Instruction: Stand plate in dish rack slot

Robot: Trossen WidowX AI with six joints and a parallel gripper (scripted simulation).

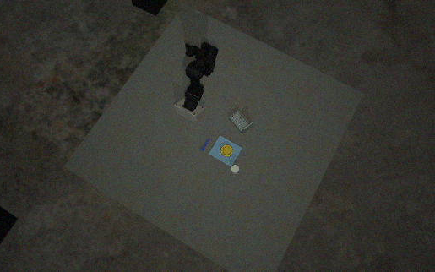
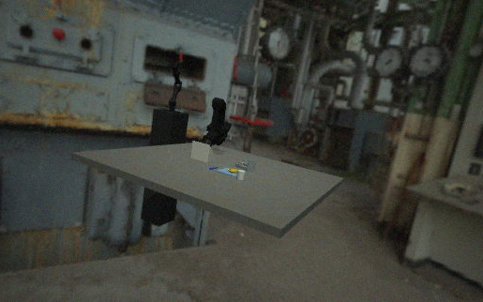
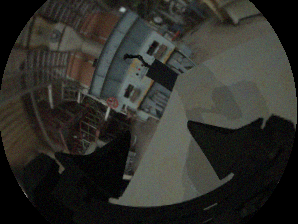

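Yellow plate (image 1: 226, 150) (image 2: 233, 171), one, flat on a light-blue mat (image 1: 216, 152) (image 2: 225, 172), well inside your bench's (image 1: 144, 169) (image 2: 184, 173) (image 3: 160, 167) edges. Pale dish rack (image 1: 238, 120) (image 2: 251, 165), one, unfilled, nearer the upper-right edge in your top view. Your gripper (image 3: 158, 129): jaws spread nearly full width, holding nothing, well apart from the plate.

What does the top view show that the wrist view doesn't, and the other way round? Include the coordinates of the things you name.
Only the top view shows the yellow plate (image 1: 226, 150) (image 2: 233, 171) on a blue mat (image 1: 216, 154) (image 2: 223, 172), the dish rack (image 1: 239, 121) (image 2: 251, 165), a white cup (image 1: 235, 169) (image 2: 241, 174) and a blue utensil (image 1: 205, 144) (image 2: 213, 168).

Only the wrist view shows the gripper's two fingers close up, standing apart, and the machinery behind the table.

Both share the gray table (image 1: 153, 169) (image 2: 184, 173) (image 3: 160, 172) and the floor.
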